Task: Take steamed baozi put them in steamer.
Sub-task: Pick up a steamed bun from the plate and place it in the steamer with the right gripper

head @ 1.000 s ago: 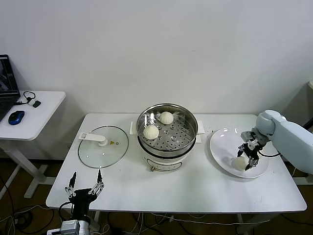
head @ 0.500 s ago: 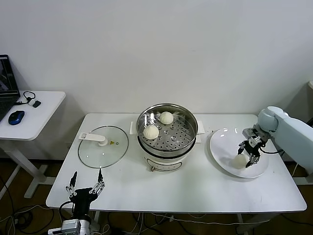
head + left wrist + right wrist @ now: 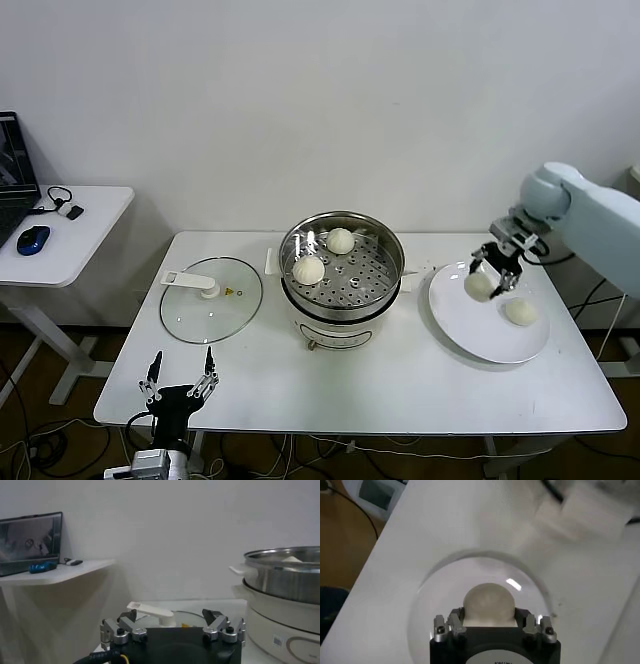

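Observation:
My right gripper [image 3: 490, 276] is shut on a creamy-white baozi [image 3: 480, 285] and holds it above the left part of the white plate [image 3: 468, 325]; in the right wrist view the bun [image 3: 488, 603] sits between the fingers over the plate [image 3: 425, 615]. Another baozi [image 3: 520, 312] lies on the plate. Two baozi [image 3: 309, 270] [image 3: 341, 240] rest on the perforated tray of the steel steamer [image 3: 385, 262], which also shows in the left wrist view [image 3: 282, 582]. My left gripper [image 3: 181, 372] is open and parked above the table's front left edge.
A flat glass lid [image 3: 211, 300] with a white handle lies left of the steamer; it also shows in the left wrist view [image 3: 150, 612]. A side table [image 3: 80, 230] with a blue mouse [image 3: 33, 239] stands at far left.
My right gripper closed on a baozi on the plate and lifted it up and to the left. A second baozi is now uncovered on the plate. The left arm stayed parked.

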{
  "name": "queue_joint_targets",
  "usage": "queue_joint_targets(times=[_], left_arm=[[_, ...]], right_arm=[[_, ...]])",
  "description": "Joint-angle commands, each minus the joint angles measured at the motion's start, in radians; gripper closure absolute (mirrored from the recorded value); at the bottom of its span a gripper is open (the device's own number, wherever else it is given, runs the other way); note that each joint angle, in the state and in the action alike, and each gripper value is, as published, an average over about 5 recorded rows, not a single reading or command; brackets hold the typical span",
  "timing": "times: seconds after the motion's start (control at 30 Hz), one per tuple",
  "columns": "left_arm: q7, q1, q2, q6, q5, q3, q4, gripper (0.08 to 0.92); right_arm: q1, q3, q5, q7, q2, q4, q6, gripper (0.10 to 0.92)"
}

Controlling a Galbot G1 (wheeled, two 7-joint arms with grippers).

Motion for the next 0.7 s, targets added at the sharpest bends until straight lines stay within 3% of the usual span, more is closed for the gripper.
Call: queue_joint_targets(times=[0.03,0.37,0.7], left_arm=[[0.0,0.006,-0.001,-0.001,0.006,0.0,-0.006,0.177],[-0.001,0.004,-0.002,0.001,0.004,-0.004,-0.014,0.177],[-0.001,-0.001,0.0,0.008,0.009,-0.005,-0.02,0.177]], right_arm=[[0.31,-0.187,0.107,-0.017,0.056,0.139,0.042,0.364],[0.397,-0.212,0.101,-0.004,0.192,0.211,0.082,0.364],[0.268,-0.133,-0.042,0.012,0.33,0.244,0.113,0.364]])
